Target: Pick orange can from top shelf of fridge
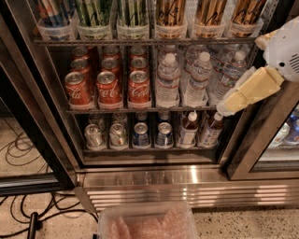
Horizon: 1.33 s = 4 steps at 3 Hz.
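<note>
hovering by fridge (140, 179) right edge, gripper (223, 109) below top shelf (140, 42) w/ orange can (208, 11); wide open

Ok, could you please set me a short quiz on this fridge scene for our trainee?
1. True or false: the hand is up at the top shelf, touching an orange can.
2. On the middle shelf, what stands left of the water bottles? A red cans; B milk cartons; C glass jars.
3. How many lanes of the top shelf hold orange cans?

Key:
1. False: the hand hangs at the right, level with the water bottles, below and apart from every orange can.
2. A.
3. Three.
</note>
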{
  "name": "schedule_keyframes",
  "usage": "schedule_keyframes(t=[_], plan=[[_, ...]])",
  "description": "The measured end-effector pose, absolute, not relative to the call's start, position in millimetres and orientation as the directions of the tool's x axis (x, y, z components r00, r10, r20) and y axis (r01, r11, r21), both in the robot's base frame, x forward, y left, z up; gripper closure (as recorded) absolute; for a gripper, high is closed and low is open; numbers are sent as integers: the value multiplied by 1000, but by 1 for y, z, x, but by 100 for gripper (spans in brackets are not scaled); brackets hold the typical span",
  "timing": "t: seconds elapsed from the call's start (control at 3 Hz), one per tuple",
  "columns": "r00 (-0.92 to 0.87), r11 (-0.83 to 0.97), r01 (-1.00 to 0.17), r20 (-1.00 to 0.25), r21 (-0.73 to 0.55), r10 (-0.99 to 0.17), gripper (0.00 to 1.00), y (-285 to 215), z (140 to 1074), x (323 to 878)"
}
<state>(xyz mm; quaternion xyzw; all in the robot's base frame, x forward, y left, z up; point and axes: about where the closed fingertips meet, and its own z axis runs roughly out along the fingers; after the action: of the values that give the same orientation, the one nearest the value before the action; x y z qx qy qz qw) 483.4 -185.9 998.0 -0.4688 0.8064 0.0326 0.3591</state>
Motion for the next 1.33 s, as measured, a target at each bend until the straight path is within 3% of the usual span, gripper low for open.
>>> schedule_keyframes(t=[0.67,1.33], plan=[[-261,725,-656,-839,-208,-477,0,-149,1017,496],[-193,864,-482,-945,-144,-265,0,-129,1046,514]])
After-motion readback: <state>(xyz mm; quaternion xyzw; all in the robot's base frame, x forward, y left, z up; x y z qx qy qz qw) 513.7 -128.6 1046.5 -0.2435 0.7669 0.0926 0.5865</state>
